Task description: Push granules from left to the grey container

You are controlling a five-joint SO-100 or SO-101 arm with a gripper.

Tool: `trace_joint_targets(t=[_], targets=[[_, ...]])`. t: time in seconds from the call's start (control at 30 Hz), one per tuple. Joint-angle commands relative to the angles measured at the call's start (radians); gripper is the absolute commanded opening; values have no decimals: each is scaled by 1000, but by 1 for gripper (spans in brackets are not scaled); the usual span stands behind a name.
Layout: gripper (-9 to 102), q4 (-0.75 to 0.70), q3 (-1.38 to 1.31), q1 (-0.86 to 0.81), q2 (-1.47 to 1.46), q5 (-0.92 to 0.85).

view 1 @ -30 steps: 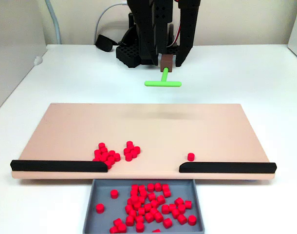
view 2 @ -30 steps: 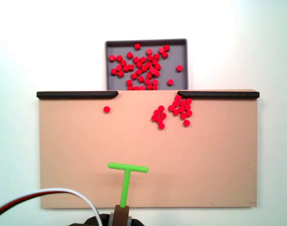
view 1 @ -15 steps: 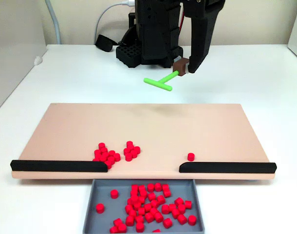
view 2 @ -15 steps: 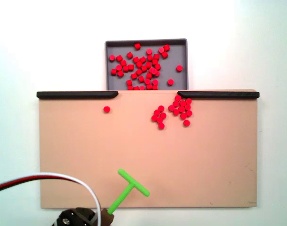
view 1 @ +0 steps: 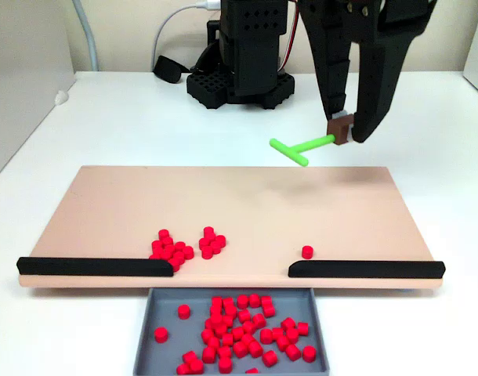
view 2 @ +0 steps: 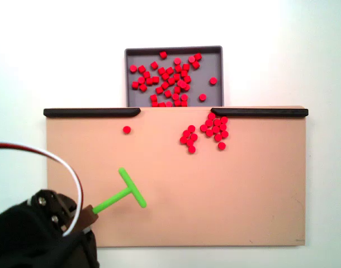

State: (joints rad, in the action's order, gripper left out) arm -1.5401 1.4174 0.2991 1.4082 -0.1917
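The end effector (view 1: 347,133) swung left, clamping the smooth green T-shaped pusher (view 1: 295,149).

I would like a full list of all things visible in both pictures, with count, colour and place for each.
granules: many, bright red; two clusters on the board near the gap between the bars, one single pellet apart, and many more inside the tray.
grey container: one, grey; against the board's barred edge, at the gap.
tan board: one, tan; on the white table.
black bars: two, black; along the board's edge, on either side of the gap.
green T-shaped pusher: one, green; above the board's far corner from the clusters, held in the jaws by a brown block.
cable: red, white and black; by the arm.
arm base: one, black; behind the board in a fixed view.
gripper: one, black; closed on the pusher's block.
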Motion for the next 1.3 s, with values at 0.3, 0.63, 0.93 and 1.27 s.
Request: trace_joint_targets(t=[0.3,0.63,0.93,1.27], targets=[[0,-18,-290,41,-192,206],[0,-110,-526,63,-371,333],[0,-150,-736,77,-480,365],[0,-150,-738,48,-529,411]])
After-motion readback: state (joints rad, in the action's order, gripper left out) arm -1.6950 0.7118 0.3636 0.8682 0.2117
